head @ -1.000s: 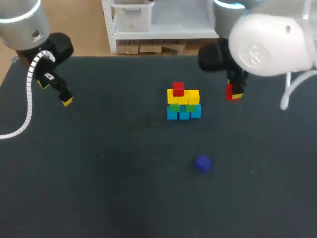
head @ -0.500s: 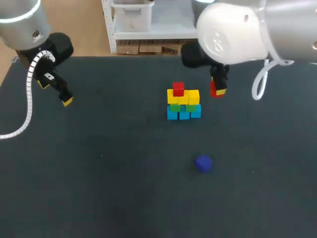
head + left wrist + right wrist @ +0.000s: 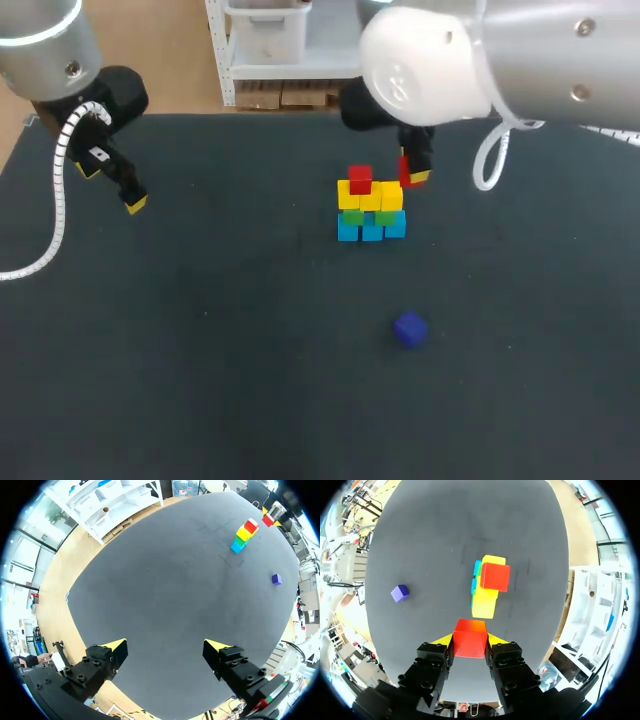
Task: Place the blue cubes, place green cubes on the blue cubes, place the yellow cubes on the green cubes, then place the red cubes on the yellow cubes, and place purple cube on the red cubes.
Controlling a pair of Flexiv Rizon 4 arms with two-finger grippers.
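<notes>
Since the dark table point(image 3: 200, 350) carries everything, I start there and work down. My right arm point(image 3: 450, 60) comes in from the far right and reaches over toward the middle. My left arm point(image 3: 40, 50) hangs at the far left, well apart from the work. The left gripper point(image 3: 166, 645) has its fingers spread wide with nothing between them.

The right gripper point(image 3: 470, 639) is clamped on the held red cube point(image 3: 470, 642), yellow tips pressing it from both sides. That cube hangs just beside the top right of the stack point(image 3: 370, 210), not set down yet.

The step in hand, as I judge it, is seating this cube on the bare yellow top to the right of the placed red cube point(image 3: 360, 179). To do it well I should centre over that free spot, square the cube's faces with the row below, then come straight down. A sideways brush could knock the placed red cube or shove the whole narrow stack. I should part my fingers only once the cube rests flat. I also want the two reds close together, so the last cube can sit across them.

Counting: blue cubes point(image 3: 371, 231), three along the bottom. Green cubes point(image 3: 352, 216), two that I can make out. Yellow cubes point(image 3: 390, 195), seemingly three, though the seams are hard to tell. Red, two: one placed, one in my grip. One purple cube point(image 3: 410, 329) lies alone on the near side, well apart from the stack.
</notes>
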